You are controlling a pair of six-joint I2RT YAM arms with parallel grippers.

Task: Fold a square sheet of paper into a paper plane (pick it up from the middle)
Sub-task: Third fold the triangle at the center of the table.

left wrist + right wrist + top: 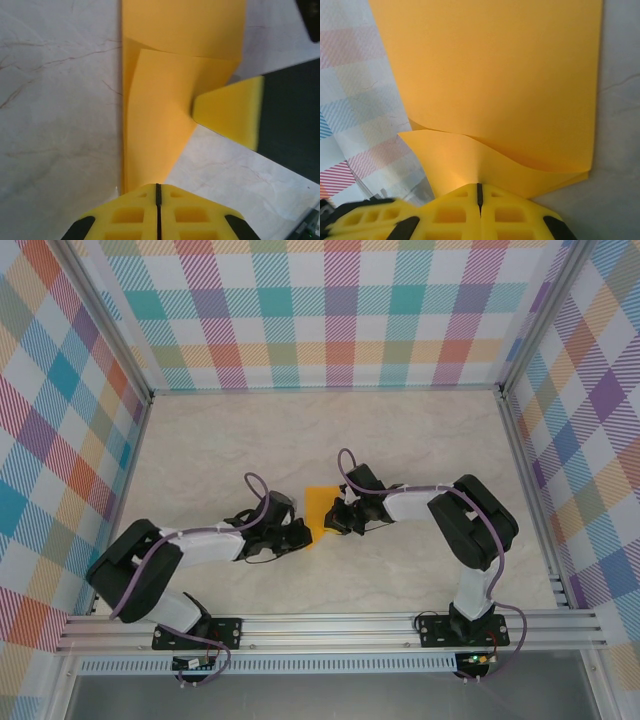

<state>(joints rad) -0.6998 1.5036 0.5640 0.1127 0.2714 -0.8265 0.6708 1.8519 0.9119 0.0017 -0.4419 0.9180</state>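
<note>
Hidden: in the top view the two wrists cover much of the square sheet of paper [319,507], so just a narrow orange strip shows between them
Cut off: the sheet [165,115] runs out past the top of the left wrist view; in the right wrist view the sheet [495,75] also leaves the frame at the top
Hard to make out: a blurred yellow block [362,222] sits in the lower left corner of the right wrist view, and what it belongs to cannot be told
Paper's place: on the marble-look table [250,440], about mid-width and toward the near side, squeezed between both grippers
Paper's state: folded over on itself, with an upper layer lifting in a soft curve off the layer below; one slanting crease shows in the left wrist view
Long axis: runs near to far on the table, away from the arm bases
Pointing: no clear tip can be made out; the far end looks blunt
Left gripper [300,533]: its yellow pads [145,212] are pressed together, pinching the near end of the sheet
Right gripper [338,520]: its pads [455,212] are closed tight on the curled near edge of the sheet
Right finger: one yellow pad [230,112] touches the sheet's right edge in the left wrist view
Surroundings: plaid walls [330,310] on three sides
</note>
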